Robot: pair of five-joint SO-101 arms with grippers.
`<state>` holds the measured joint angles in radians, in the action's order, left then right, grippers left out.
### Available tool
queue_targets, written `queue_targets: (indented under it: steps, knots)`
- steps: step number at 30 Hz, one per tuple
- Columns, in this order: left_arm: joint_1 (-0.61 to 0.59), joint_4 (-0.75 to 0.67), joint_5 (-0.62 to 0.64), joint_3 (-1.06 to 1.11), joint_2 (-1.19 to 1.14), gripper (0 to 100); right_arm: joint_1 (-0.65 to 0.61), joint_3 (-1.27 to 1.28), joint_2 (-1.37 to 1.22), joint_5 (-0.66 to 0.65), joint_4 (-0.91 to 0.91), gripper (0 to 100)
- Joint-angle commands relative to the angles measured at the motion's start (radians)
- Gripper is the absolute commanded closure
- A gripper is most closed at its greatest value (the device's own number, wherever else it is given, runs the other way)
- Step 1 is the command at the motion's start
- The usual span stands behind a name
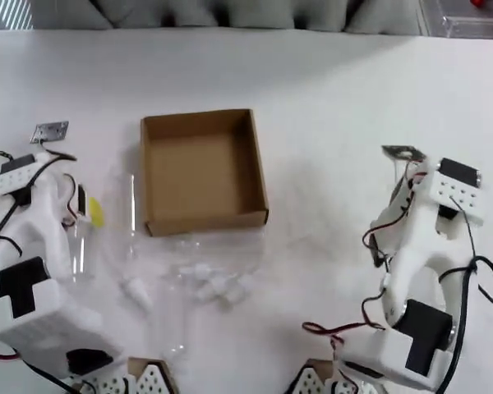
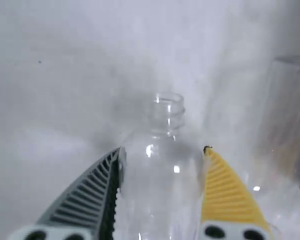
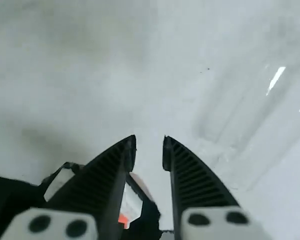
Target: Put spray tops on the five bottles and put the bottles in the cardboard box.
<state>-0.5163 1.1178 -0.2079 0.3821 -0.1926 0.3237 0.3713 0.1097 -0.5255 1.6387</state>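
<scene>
The clear bottle [image 2: 162, 170], its base cut off, barely shows against the white table [image 1: 329, 90] at the cardboard box's [image 1: 205, 220] 8 o'clock. Its capless neck points away from the wrist, long axis along the fingers. The left gripper [image 2: 162, 150] clamps its shoulders; the right gripper [image 3: 148, 142], at 3 o'clock, is nearly closed and empty.
</scene>
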Motion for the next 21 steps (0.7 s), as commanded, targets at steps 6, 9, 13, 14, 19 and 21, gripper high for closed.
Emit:
queue_targets:
  steps: [6, 9, 13, 14, 19, 21]
  knots:
    - [-0.005, -0.02, -0.008, -0.052, 0.001, 93, -0.26, 0.089, 0.352, 0.147, 0.081, 98.1]
    - [-0.005, -0.02, -0.008, -0.054, -0.001, 93, -0.42, 0.183, 0.487, 0.176, 0.068, 98.1]
    - [-0.005, -0.021, -0.008, -0.054, -0.001, 93, -0.568, 0.292, 0.63, 0.18, -0.048, 98.1]
    - [-0.005, -0.021, -0.008, -0.054, -0.001, 93, -0.602, 0.321, 0.656, 0.176, -0.081, 98.1]
    - [-0.005, -0.032, -0.006, -0.052, -0.001, 93, -0.835, 0.477, 0.723, -0.051, -0.173, 98.1]
    - [-0.005, -0.034, -0.006, -0.052, -0.001, 93, -0.908, 0.528, 0.733, -0.112, -0.216, 98.1]
